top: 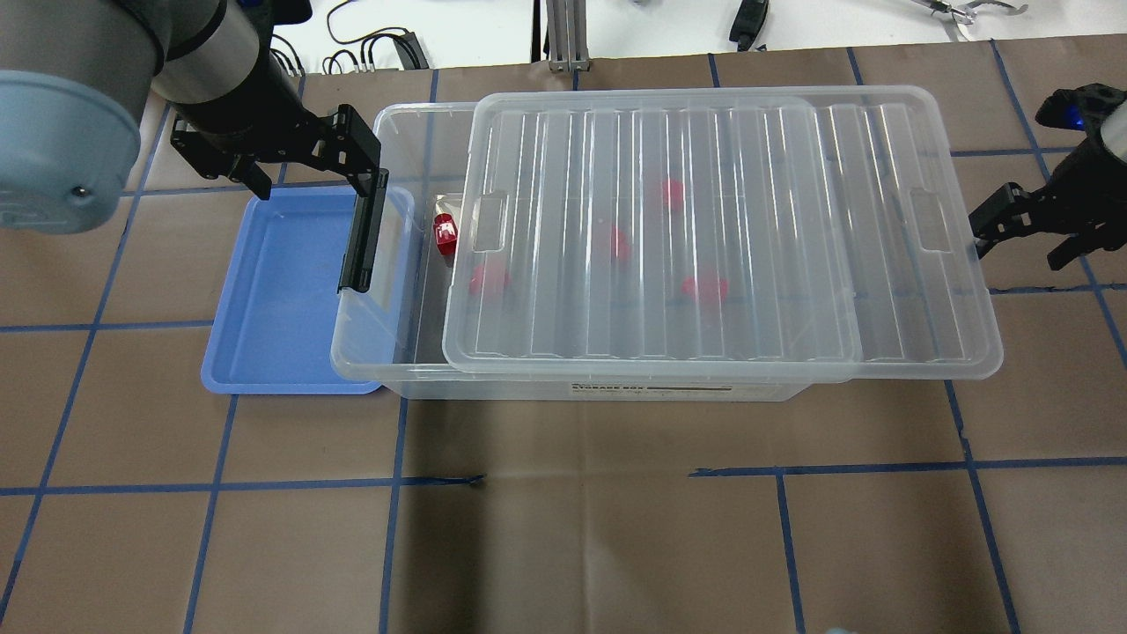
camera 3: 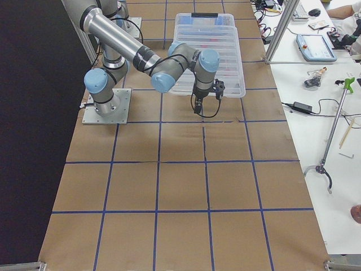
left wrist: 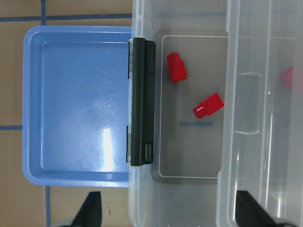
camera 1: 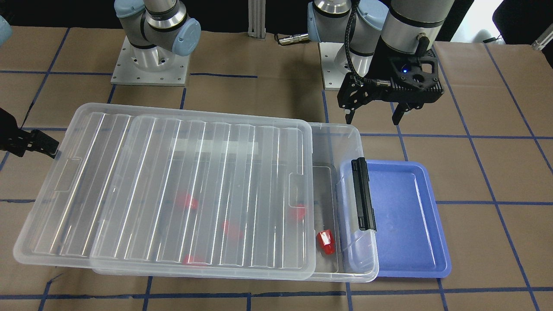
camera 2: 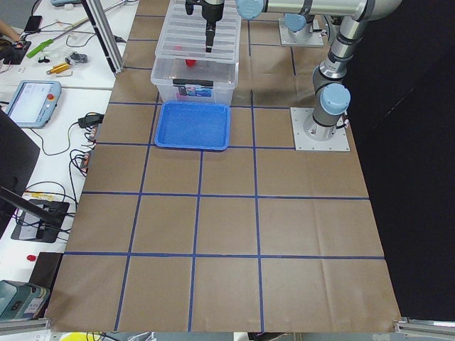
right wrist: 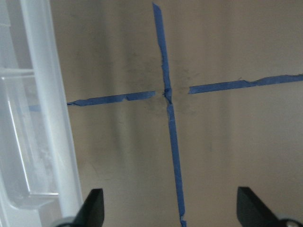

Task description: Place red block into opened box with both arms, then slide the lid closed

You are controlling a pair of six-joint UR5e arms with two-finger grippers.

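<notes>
The clear box [top: 387,374] stands mid-table with its black latch bar [camera 1: 363,194] at my left end. The ribbed clear lid [top: 748,335] covers most of it and overhangs the far right end, leaving a gap beside the latch. In that gap lies a red block [camera 1: 326,242] [left wrist: 176,67], with another [left wrist: 208,105] close by. Several more show blurred under the lid. My left gripper [camera 1: 373,110] [left wrist: 170,213] hangs open and empty above the latch end. My right gripper [top: 1026,242] [right wrist: 170,208] is open and empty just off the lid's right short edge [right wrist: 47,118].
A blue tray [camera 1: 406,216] [top: 282,291] lies flat against the box's latch end, partly under it, with nothing in it. Brown paper with blue tape lines [right wrist: 165,94] covers the table. A bench with tools and cables lies along one long side of the table.
</notes>
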